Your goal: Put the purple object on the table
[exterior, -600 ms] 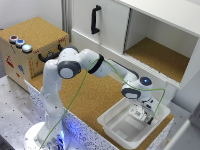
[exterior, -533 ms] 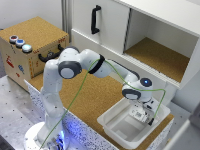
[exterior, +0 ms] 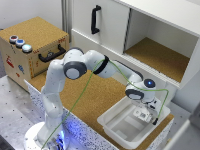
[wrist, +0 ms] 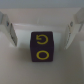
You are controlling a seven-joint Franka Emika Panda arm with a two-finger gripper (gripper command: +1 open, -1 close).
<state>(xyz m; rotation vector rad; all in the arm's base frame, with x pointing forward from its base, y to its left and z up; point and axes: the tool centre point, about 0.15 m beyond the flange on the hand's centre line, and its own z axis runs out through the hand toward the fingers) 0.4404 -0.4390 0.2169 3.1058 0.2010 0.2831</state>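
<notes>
My arm has shifted slightly since the frame half a second back: it still hangs over the white rectangular plastic tub (exterior: pixel 131 121). My gripper (wrist: pixel 39 31) stands open, one finger on each side of the small dark purple cube with yellow markings (wrist: pixel 40 47), neither touching it. That cube sits on the tub's floor (exterior: pixel 142 115), beneath my fingers. It looks rigid, light and smooth-faced, so I judge it will not deform but could slip. I would clamp its two flat opposite sides, low and centred, before carrying it to the brown cork-textured table (exterior: pixel 97 97).
</notes>
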